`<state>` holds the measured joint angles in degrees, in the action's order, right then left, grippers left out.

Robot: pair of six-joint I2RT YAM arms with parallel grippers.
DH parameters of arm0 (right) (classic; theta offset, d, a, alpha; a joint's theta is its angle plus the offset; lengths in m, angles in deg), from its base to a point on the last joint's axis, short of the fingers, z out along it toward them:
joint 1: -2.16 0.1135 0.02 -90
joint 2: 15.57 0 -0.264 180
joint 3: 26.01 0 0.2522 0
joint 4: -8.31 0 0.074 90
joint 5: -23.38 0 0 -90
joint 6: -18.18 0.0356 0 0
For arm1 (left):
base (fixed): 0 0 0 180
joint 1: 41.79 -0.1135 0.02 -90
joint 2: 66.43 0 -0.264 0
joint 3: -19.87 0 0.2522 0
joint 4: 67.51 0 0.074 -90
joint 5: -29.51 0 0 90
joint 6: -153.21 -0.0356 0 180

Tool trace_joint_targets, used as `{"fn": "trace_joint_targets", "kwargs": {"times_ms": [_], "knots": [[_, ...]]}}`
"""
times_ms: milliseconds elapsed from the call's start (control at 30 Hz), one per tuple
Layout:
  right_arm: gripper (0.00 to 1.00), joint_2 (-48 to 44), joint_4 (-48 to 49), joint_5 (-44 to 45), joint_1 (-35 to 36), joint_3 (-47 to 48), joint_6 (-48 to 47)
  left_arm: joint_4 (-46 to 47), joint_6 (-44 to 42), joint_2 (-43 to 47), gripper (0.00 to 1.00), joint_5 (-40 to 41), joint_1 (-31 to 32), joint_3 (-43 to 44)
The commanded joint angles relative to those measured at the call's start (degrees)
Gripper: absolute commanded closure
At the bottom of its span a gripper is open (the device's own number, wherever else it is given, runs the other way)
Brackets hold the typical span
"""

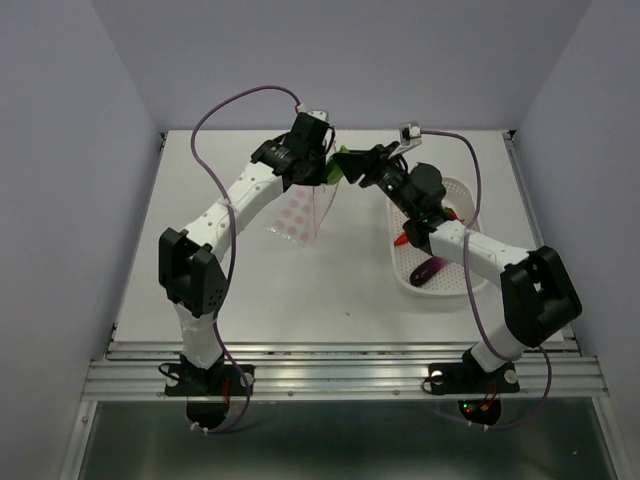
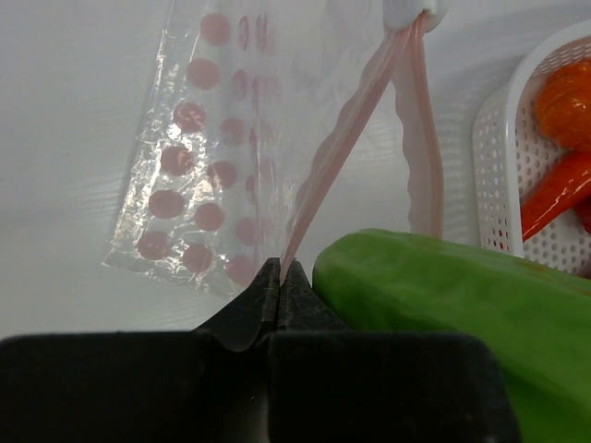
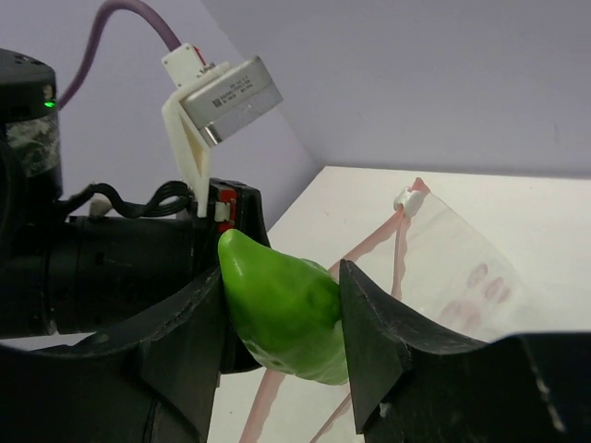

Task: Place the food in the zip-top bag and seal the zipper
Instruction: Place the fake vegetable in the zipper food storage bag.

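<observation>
My left gripper is shut on the pink zipper strip of the clear zip-top bag and holds it lifted, its pink-dotted half hanging down to the table. The bag mouth gapes, with the white slider tab at its far end. My right gripper is shut on the green pod, held right beside the left gripper at the bag mouth; the pod also shows in the left wrist view. An orange fruit, a red chili pepper and a purple eggplant lie in the basket.
The white perforated oval basket stands on the table's right side under my right arm. Purple cables loop above both arms. The enclosure walls close in on the left, back and right.
</observation>
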<state>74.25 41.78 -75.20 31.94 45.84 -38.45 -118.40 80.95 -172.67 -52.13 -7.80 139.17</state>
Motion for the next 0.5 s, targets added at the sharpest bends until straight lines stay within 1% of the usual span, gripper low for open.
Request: {"fn": "trace_joint_targets", "kwargs": {"times_ms": [0,67,133,333,433,467], "knots": [[0.99,0.9,-1.2,5.1,1.3,-0.1,-4.1,-0.5,0.8,1.7,1.00,0.2,-0.4,3.4],[0.99,1.1,-3.3,8.0,2.9,0.2,-6.5,-0.9,0.9,1.9,1.00,0.5,-0.5,4.0],[0.99,1.2,-4.2,10.2,2.9,0.0,-7.2,-1.2,1.0,2.2,1.00,1.0,-0.5,4.5],[0.99,2.3,-5.5,11.6,4.0,0.5,-6.8,-1.3,1.2,2.9,1.00,1.0,-0.7,5.1],[0.85,3.3,-6.6,10.2,4.6,2.1,-6.4,-1.2,1.2,3.1,1.00,0.8,-0.7,5.6],[0.72,3.5,-7.0,10.4,5.2,2.4,-6.5,-1.2,1.3,3.1,1.00,0.6,-0.8,5.7]]}}
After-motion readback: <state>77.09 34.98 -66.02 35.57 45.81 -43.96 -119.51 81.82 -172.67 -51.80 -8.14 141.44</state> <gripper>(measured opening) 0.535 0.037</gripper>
